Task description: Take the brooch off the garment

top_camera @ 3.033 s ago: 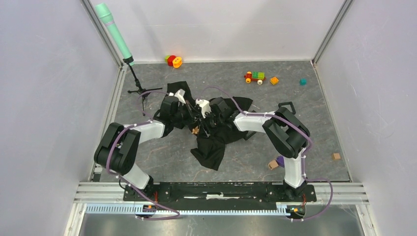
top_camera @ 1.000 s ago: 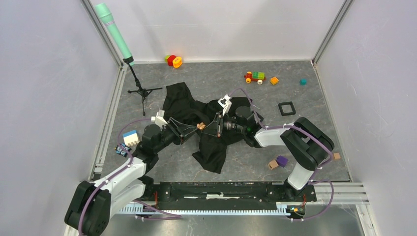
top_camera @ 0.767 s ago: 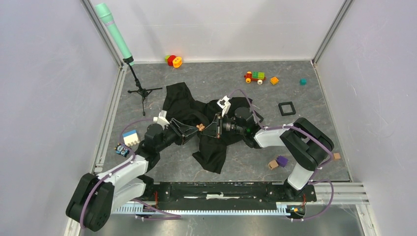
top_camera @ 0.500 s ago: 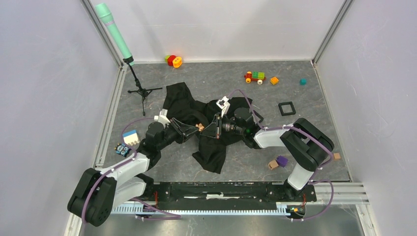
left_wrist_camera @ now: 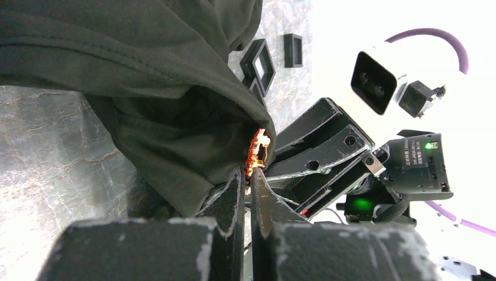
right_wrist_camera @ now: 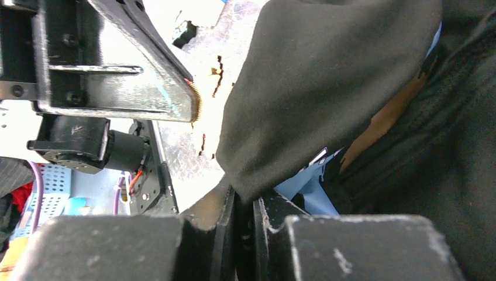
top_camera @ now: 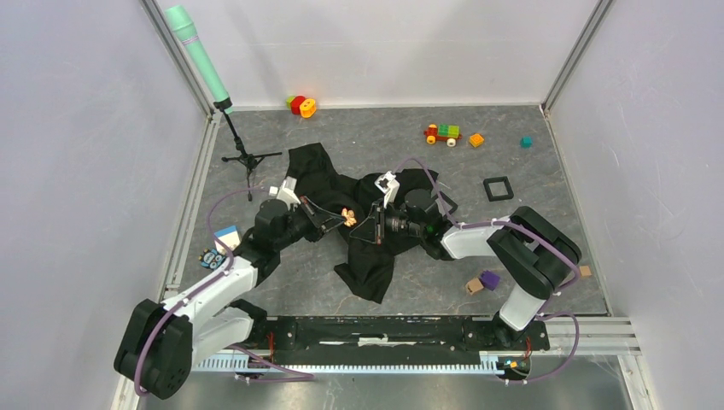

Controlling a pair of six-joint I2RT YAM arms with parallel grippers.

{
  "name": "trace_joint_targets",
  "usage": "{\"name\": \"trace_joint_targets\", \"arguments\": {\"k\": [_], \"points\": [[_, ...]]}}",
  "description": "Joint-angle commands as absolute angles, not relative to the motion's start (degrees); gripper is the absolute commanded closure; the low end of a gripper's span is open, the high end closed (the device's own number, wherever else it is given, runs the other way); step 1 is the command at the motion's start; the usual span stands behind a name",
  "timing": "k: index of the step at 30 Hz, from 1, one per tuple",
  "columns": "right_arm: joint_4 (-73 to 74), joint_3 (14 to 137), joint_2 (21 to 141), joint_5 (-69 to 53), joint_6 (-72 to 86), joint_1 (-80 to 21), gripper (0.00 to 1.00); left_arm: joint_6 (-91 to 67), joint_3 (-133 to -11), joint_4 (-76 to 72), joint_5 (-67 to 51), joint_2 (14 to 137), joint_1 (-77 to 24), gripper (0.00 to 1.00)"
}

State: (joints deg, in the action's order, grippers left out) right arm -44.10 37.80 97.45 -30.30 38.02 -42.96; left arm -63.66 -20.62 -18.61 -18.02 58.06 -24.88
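Shifted farther back, left claw [left_wrist_camera: 245,174] pinching brooch [left_wrist_camera: 258,149] edge, right claw [right_wrist_camera: 243,196] pinching garment [right_wrist_camera: 327,76] fold, brooch partly hidden.

The grey marbled table [top_camera: 384,137] carries the black garment [top_camera: 367,265] at centre, a toy train [top_camera: 442,133] and orange cube [top_camera: 475,140] upper right, a black square frame [top_camera: 498,188] right of centre, a purple block [top_camera: 488,278] lower right.

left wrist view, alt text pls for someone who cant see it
The left tool, fingers nearly closed, pinches a tiny orange brooch on a fold of the black garment. The right tool reaches in from the right, close beside the brooch, with grey marbled table at left.
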Motion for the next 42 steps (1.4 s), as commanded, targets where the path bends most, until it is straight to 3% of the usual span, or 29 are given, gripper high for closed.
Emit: {"name": "trace_joint_targets", "arguments": {"k": [1, 10, 18, 42], "points": [[-40.72, 38.8, 95.21, -28.19, 33.96, -43.3, 0.81, -53.59, -27.48, -9.2, -17.51, 58.19, -26.12, 0.98], [-35.87, 38.19, 92.66, -25.13, 30.03, -43.42, 0.51, -43.55, -34.39, 6.53, -15.2, 58.17, -26.89, 0.98], [-31.24, 37.25, 88.74, -22.12, 25.54, -43.42, 0.41, -36.79, -39.98, 17.76, -14.03, 58.61, -26.99, 0.98], [-28.58, 33.0, 80.03, -17.71, 17.19, -46.05, 0.39, -27.99, -50.59, 38.42, -10.06, 61.27, -31.82, 0.98]]}}
